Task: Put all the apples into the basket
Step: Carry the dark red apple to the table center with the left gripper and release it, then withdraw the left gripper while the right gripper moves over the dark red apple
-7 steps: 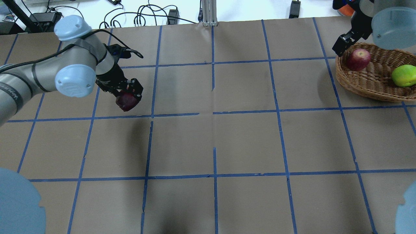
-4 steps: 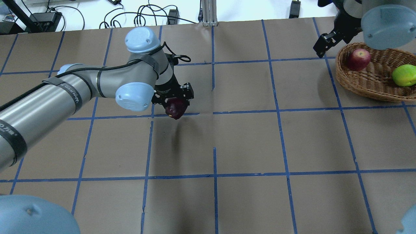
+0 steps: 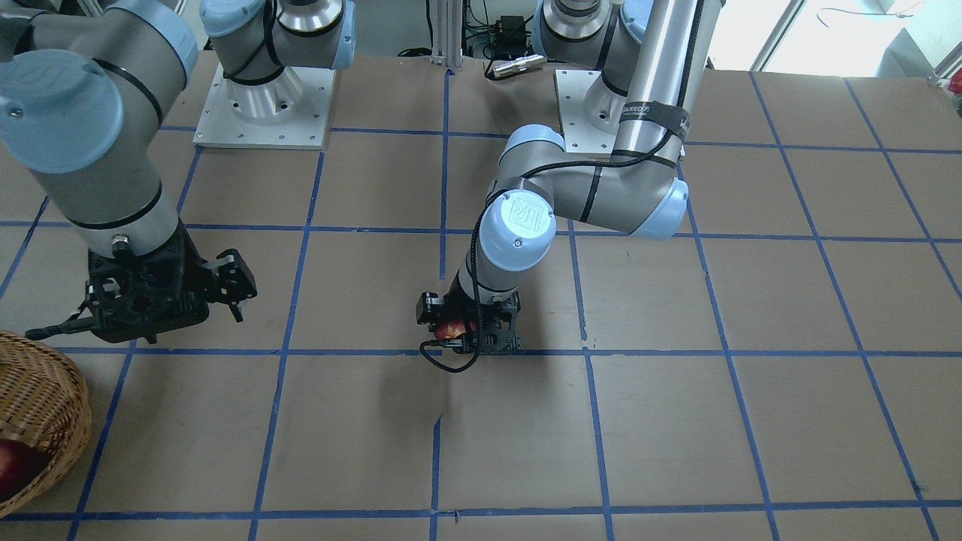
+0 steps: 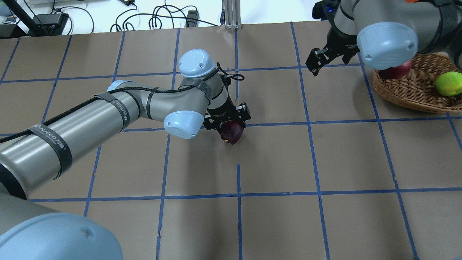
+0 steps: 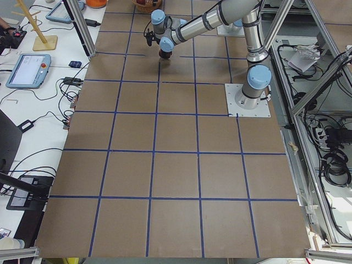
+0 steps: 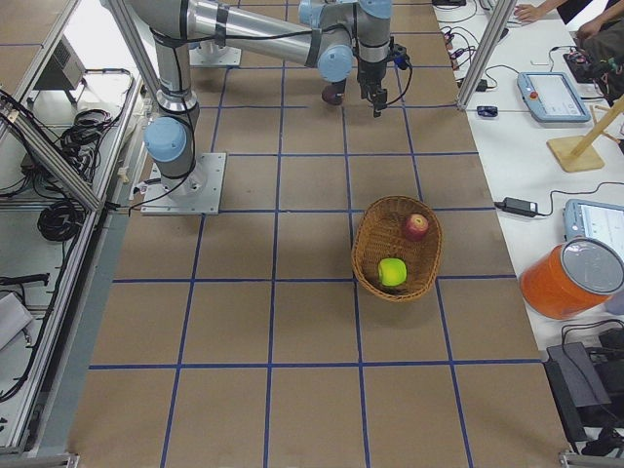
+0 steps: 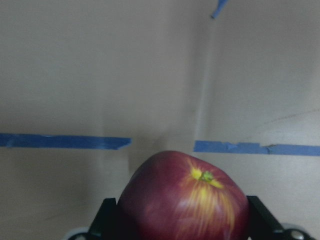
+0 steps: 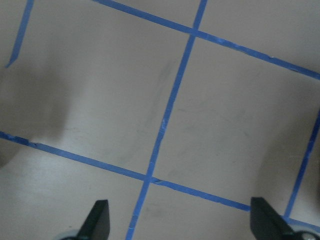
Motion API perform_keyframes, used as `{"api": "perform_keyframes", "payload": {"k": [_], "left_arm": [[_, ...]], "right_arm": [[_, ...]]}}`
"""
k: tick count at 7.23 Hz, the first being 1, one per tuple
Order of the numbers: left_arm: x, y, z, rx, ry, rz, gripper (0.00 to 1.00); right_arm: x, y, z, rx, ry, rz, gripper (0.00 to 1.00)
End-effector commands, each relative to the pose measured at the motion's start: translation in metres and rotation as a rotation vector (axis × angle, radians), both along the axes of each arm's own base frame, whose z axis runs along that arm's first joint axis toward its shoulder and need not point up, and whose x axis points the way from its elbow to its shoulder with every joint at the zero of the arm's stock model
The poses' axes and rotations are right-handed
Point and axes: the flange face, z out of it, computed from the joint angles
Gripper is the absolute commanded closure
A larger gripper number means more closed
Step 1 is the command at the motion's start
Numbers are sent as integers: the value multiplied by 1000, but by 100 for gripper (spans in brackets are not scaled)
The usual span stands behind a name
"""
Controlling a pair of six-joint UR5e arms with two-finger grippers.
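Two apples are already lying in the basket [image 4: 408, 97] at the far right of the table [image 4: 346, 155]: a green apple [image 4: 448, 83] and a red apple [image 6: 416, 226], resting apart from each other. From overhead we are seeing only part of the red one, because the right arm's joint [image 4: 388, 43] is covering it. A third apple [image 7: 187, 200], dark red with yellow streaks round its stem, is sitting clamped between the fingers [image 7: 107, 222] of the left gripper [image 4: 232, 130]. That gripper is hanging over the middle of the table, beside a blue tape line [image 7: 65, 141] and well apart from the basket. We are not managing to tell whether the apple is touching the brown paper. The right gripper [image 4: 314, 65] is hovering empty over the far part of the table, left of the basket and apart from it. Its fingers [image 8: 97, 222] are standing wide apart above crossing tape lines.
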Motion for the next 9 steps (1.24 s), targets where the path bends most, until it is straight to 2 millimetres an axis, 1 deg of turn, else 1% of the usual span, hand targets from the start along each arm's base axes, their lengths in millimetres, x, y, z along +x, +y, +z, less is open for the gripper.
{"api": "perform_keyframes", "payload": {"k": [1,2,3,4,5,6,7,8,9], "left_arm": [[9,-7,23,-27,16,16,0],[25,-10,40,-20,14,40,0],[38,-5,61,4,9,54,0],[55,1,92,1,5,67,0],[84,8,127,11,-8,48,0],[112,24,167,45,-77,40,0],[128,54,202,74,-203,-20,0],[137,80,236,57,-245,-38,0],[142,98,267,11,-266,-35,0]], "right_arm": [[12,6,-11,22,-77,-35,0],[13,8,-18,40,-85,-73,0],[15,13,-27,59,-86,-95,0],[21,17,-33,54,-87,-100,0],[36,22,-39,61,-99,-140,0],[62,29,-41,59,-146,-207,0],[77,34,-57,73,-147,-261,0],[101,45,-72,64,-158,-299,0],[130,53,-90,34,-178,-338,0]]}}
